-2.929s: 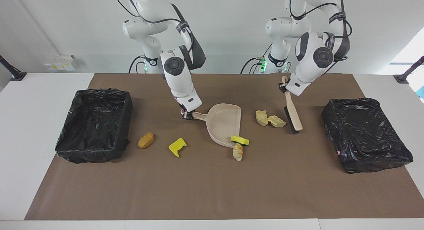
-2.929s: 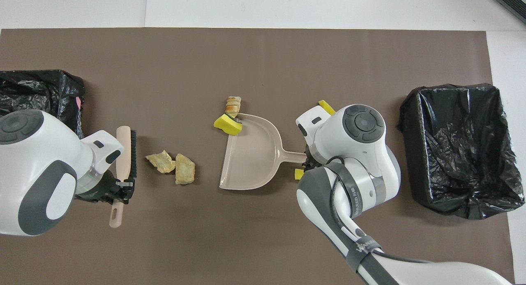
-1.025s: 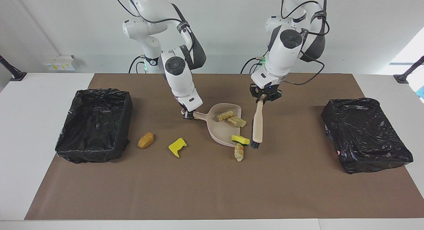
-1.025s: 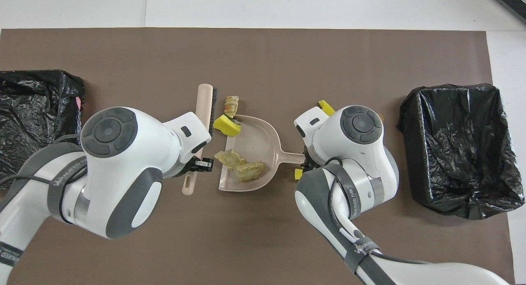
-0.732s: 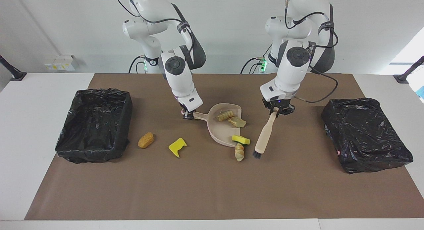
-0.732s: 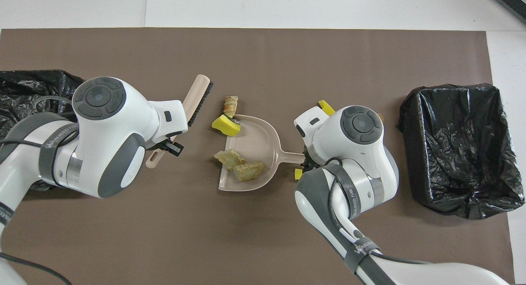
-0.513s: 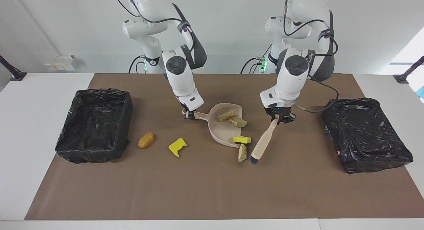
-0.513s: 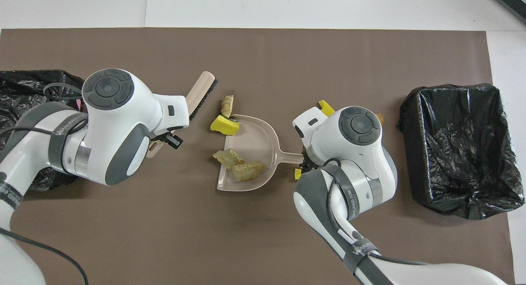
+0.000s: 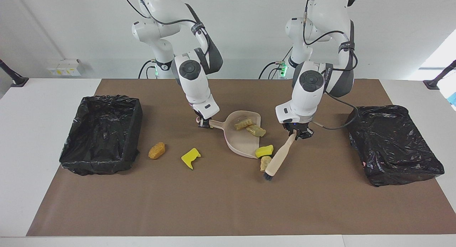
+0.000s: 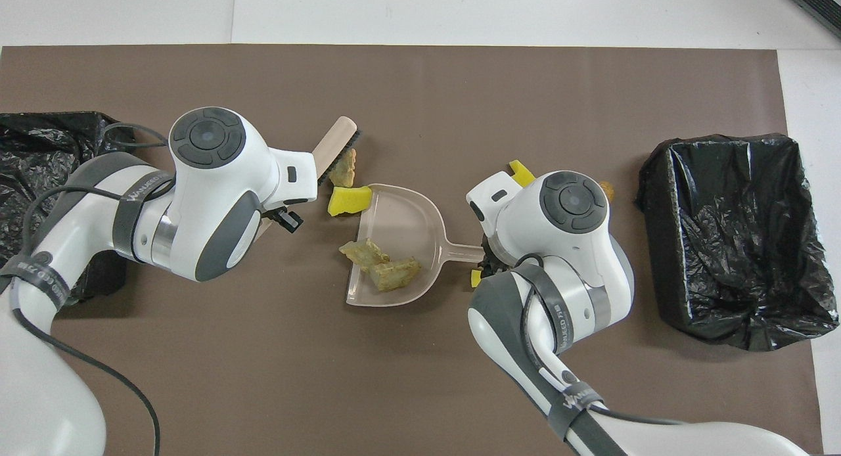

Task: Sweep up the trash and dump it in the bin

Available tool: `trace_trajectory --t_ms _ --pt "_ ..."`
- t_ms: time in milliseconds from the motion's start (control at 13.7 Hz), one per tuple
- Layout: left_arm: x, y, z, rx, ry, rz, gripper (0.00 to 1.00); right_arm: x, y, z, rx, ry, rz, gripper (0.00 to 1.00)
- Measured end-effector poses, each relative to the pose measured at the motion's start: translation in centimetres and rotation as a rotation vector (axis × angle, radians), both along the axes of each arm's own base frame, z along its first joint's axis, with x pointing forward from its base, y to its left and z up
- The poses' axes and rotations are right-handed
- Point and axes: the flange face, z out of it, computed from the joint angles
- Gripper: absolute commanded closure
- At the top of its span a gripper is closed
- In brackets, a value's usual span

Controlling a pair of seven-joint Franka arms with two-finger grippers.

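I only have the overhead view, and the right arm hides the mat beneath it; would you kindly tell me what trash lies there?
Observer: Two pieces: a notched yellow foam scrap and, closer to the black-lined bin, an orange-brown crumbly scrap, both loose on the brown mat.
Operator: Thank you. Is the right end effector holding anything?
Observer: Yes, the right end effector is shut on the handle of the beige plastic dustpan.
Operator: And the left one?
Observer: The left end effector is shut on the handle of the beige hand brush, which slants down with its bristles at the mat.
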Motion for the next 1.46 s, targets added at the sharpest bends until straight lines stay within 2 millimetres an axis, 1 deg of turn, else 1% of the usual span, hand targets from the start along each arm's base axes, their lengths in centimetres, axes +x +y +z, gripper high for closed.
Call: trace_trajectory --t_ms 146,293,439,586,732,806,952,1099,1245,1465 --pt "0.8 0.2 1.1 -0.006 -0.029 0.035 1.0 0.0 0.0 0.0 0.0 0.0 0.0 1.0" --pt "1.8 0.6 1.7 0.007 -0.054 0.038 1.0 0.0 0.0 0.0 0.0 0.0 0.0 1.0" --pt "2.6 1.5 1.5 0.022 -0.065 0.043 1.0 0.0 0.0 0.0 0.0 0.0 0.0 1.0" --pt "3.5 2.9 1.1 0.042 -0.085 0.048 1.0 0.0 0.0 0.0 0.0 0.0 0.0 1.0" --pt "4.1 3.8 0.1 0.065 -0.088 0.045 1.0 0.0 0.0 0.0 0.0 0.0 0.0 1.0" --pt "4.1 3.7 -0.7 0.073 -0.079 0.037 1.0 0.0 0.0 0.0 0.0 0.0 0.0 1.0" --pt "3.5 2.6 -2.0 0.085 -0.041 0.018 1.0 0.0 0.0 0.0 0.0 0.0 0.0 1.0" --pt "2.0 1.0 -2.7 0.119 0.031 -0.007 1.0 0.0 -0.1 0.1 -0.002 -0.004 0.002 1.0" --pt "0.4 -0.3 -2.8 0.155 0.091 -0.024 1.0 0.2 -0.5 0.3 -0.012 -0.014 0.014 1.0" --pt "-2.0 -1.1 -2.6 0.198 0.153 0.005 1.0 0.4 -1.2 0.4 -0.017 -0.017 0.019 1.0"
